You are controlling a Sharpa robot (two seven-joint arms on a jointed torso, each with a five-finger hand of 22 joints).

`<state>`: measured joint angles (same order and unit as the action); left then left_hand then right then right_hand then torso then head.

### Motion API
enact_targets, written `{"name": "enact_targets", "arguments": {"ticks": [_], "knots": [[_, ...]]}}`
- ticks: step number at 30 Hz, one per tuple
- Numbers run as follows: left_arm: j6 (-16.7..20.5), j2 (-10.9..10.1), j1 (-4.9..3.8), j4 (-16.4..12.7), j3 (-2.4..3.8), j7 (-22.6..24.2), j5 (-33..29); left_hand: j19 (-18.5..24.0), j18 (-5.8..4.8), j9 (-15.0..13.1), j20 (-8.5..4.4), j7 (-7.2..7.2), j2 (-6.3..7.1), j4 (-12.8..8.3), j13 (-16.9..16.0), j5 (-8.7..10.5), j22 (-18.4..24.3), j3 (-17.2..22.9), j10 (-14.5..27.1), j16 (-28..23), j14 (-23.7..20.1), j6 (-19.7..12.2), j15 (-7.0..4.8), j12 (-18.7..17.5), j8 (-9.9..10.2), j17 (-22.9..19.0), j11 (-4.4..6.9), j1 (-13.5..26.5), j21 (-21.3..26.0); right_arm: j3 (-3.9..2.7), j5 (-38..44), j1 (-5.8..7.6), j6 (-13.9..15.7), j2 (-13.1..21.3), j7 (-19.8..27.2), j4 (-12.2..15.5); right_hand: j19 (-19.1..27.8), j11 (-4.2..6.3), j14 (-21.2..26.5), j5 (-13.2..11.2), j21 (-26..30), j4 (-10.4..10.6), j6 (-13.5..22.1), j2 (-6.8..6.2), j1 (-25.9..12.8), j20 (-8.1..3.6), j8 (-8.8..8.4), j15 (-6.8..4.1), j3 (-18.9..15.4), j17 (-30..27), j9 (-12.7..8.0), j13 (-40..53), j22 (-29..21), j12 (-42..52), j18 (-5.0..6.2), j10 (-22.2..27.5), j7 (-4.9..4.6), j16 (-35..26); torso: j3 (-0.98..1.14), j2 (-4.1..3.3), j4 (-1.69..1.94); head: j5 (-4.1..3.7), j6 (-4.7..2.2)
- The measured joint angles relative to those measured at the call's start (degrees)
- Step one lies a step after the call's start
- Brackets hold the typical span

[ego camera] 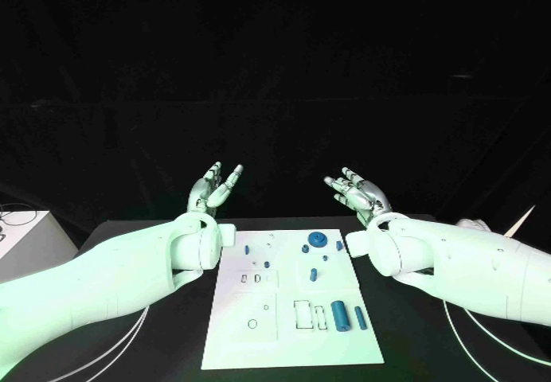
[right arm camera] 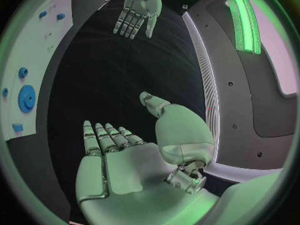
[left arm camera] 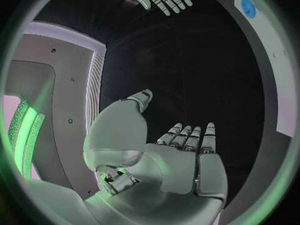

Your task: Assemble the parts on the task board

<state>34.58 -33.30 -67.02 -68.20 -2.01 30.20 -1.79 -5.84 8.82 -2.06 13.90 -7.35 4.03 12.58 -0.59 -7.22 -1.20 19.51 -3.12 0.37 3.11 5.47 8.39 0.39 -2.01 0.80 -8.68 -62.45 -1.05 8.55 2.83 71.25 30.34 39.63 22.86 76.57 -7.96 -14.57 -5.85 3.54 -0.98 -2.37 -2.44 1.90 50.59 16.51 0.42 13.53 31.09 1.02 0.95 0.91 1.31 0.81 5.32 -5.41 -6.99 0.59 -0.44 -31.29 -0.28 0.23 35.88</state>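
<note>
Closest to the robot, the flat white task board (ego camera: 293,334) lies in the middle of the black table (ego camera: 425,342), matte and rectangular with small cutouts in it. The blue parts sit on it: a chunky cylinder (ego camera: 340,314) with a thin rod (ego camera: 361,317) just beside it near the front, a small peg (ego camera: 312,275) mid-board, and a round gear-like disc (ego camera: 317,237) at the far end. Both white, smooth-shelled arms reach past the board's two sides. The silver left hand (ego camera: 213,188) and right hand (ego camera: 358,192) are raised beyond the far edge, fingers straight and spread, palms facing each other, both released with nothing in them. The parts are well apart from either hand.
</note>
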Motion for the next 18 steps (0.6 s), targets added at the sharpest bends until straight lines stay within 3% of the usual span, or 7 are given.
{"name": "enact_targets", "arguments": {"ticks": [3,8,13,14,15,18], "knots": [[-2.5,1.3,-0.81,2.7,-0.23,0.4,-0.3,0.0,0.00,0.0,0.14,0.00,0.02,0.1,0.0,-0.02,0.0,0.1,0.0,0.0,-0.1,0.0,0.05,0.0,-0.1,0.0,-0.15,-0.5,0.0,0.94,1.0,1.32,-3.6,-0.6,-1.4,-1.7,0.0,0.00,0.0,0.0,0.0,0.0,0.0,-0.02,0.0,0.00,0.00,0.00,0.0,0.0,0.0,0.0,0.0,0.0,0.00,0.0,0.00,0.2,0.00,0.00,0.00,0.00,0.00],[-5.1,2.1,-1.33,4.3,-0.35,0.9,-0.6,0.0,0.00,0.0,0.14,0.00,0.01,0.1,0.0,-0.02,0.0,0.1,0.0,0.0,-0.1,0.0,0.05,0.0,-0.1,0.0,-0.15,-0.5,0.0,1.51,2.3,2.15,-7.4,-1.0,-3.0,-2.7,0.0,-0.03,0.0,0.0,0.0,0.0,-0.2,-0.02,0.0,0.00,0.00,0.00,0.0,0.0,0.0,0.0,0.0,0.0,0.00,0.0,-0.20,0.2,0.00,0.00,-0.01,0.00,0.00],[-6.7,-0.1,-1.35,3.3,-0.42,1.1,-1.1,0.0,0.01,0.0,0.14,0.13,0.01,0.1,0.0,-0.02,-0.1,0.1,0.0,0.0,-0.2,0.1,0.23,0.0,-0.1,0.0,-0.15,-0.5,0.0,1.55,4.7,2.38,-8.9,0.5,-3.6,-3.1,-0.4,-0.50,-1.3,0.2,-0.5,-0.5,-1.5,0.02,1.1,0.32,0.41,0.59,0.5,0.4,0.4,0.2,0.2,0.2,0.10,-1.5,-0.21,0.6,-0.06,-0.02,-0.11,0.09,0.55],[-7.0,-0.5,-1.35,3.0,-0.42,1.2,-1.2,0.0,0.01,0.0,0.14,0.09,0.01,0.1,0.0,-0.02,-0.1,0.1,-0.1,0.0,-0.1,0.3,0.38,0.0,-0.1,0.0,-0.26,-0.5,0.0,1.55,5.5,2.40,-8.9,0.5,-3.7,-3.2,-0.8,-0.45,-1.9,0.2,-0.7,-0.7,-1.9,-0.14,1.5,0.33,0.48,0.56,0.7,0.5,0.5,0.3,0.3,0.3,0.84,-2.2,-0.33,0.7,-0.07,-0.04,-0.13,0.10,0.64],[-7.2,-0.8,-1.36,2.7,-0.42,1.2,-1.2,0.0,0.01,-0.1,0.14,-0.01,0.01,0.1,-0.1,-0.02,-0.1,0.1,-0.2,0.0,0.1,0.4,0.54,0.0,-0.1,0.1,-0.37,-0.5,0.0,1.55,6.2,2.42,-9.0,0.5,-3.7,-3.2,-1.4,-0.38,-2.8,0.2,-0.8,-1.1,-2.7,-0.27,2.4,0.29,0.79,0.50,0.8,0.6,0.8,0.4,0.4,0.5,0.88,-3.1,-0.30,1.0,-0.07,-0.07,-0.16,0.12,0.76],[-7.9,-2.0,-1.36,1.1,-0.43,1.2,-1.4,-0.9,0.00,-0.5,1.02,-0.09,-0.27,0.2,-0.3,-0.02,-0.4,0.1,-1.3,0.5,1.2,1.8,1.61,0.4,-0.6,0.4,-1.48,-1.8,-0.5,1.56,9.1,2.61,-8.9,0.6,-3.6,-3.3,-4.1,-0.19,-7.1,0.2,-1.9,-2.8,-6.4,-1.11,5.5,0.19,2.05,0.22,0.9,1.4,1.8,0.9,0.9,1.0,0.89,-7.6,-0.51,2.0,-0.10,-0.17,-0.23,0.03,1.01]]}}
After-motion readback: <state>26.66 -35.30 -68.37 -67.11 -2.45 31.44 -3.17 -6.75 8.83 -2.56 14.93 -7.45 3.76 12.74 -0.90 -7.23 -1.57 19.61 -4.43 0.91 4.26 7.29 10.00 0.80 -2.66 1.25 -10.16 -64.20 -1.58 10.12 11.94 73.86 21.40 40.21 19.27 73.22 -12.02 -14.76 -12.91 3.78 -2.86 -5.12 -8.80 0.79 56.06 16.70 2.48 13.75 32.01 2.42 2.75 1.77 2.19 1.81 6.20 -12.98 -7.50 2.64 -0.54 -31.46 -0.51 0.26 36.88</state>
